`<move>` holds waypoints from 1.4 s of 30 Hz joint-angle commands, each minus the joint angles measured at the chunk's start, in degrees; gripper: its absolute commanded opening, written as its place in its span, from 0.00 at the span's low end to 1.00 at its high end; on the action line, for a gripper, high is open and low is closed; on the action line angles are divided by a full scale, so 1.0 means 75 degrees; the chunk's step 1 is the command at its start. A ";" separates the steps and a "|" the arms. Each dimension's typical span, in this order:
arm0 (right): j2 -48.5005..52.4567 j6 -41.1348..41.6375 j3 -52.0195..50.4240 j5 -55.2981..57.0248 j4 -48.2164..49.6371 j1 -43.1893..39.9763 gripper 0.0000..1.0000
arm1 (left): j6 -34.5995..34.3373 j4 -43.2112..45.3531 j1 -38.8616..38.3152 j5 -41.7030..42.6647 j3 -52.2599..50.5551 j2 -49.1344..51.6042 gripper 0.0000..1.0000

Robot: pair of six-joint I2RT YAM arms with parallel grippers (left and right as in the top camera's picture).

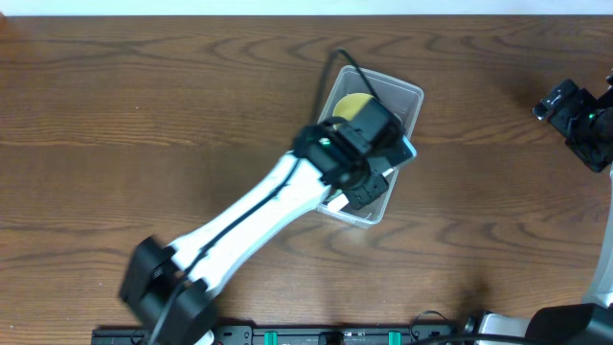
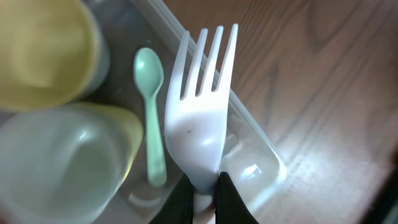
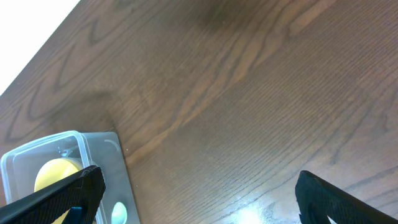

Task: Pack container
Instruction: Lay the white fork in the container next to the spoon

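Left wrist view has the left claw [image 2: 204,186] clenched on a white fork [image 2: 196,124] above the container [image 1: 412,93] — just 2 o'clock of the bench's [image 1: 144,115] middle, already holding yellow bowl [image 2: 43,50], cup [image 2: 65,162] and green spoon [image 2: 151,112] — so packing seems nearly done; right claw [image 3: 199,186] gapes empty.

This looks like a robotics lab bench, not a home. A wood-grain table [image 1: 144,115] carries two robot arms: a white arm [image 1: 259,216] reaching in from the near left and a dark arm [image 1: 584,120] at the far right. A black rail [image 1: 316,335] with green fittings and cables runs along the near edge. The only homely things (all plastic) are a clear container [image 1: 418,96], cups [image 2: 62,162], a spoon [image 2: 151,106] and a fork [image 2: 199,118].
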 commanded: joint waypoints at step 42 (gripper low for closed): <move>-0.0041 -0.0026 0.0026 0.0000 -0.0003 -0.0047 0.99 | -0.0347 -0.2206 0.0017 -0.2025 -0.0012 -0.5697 0.98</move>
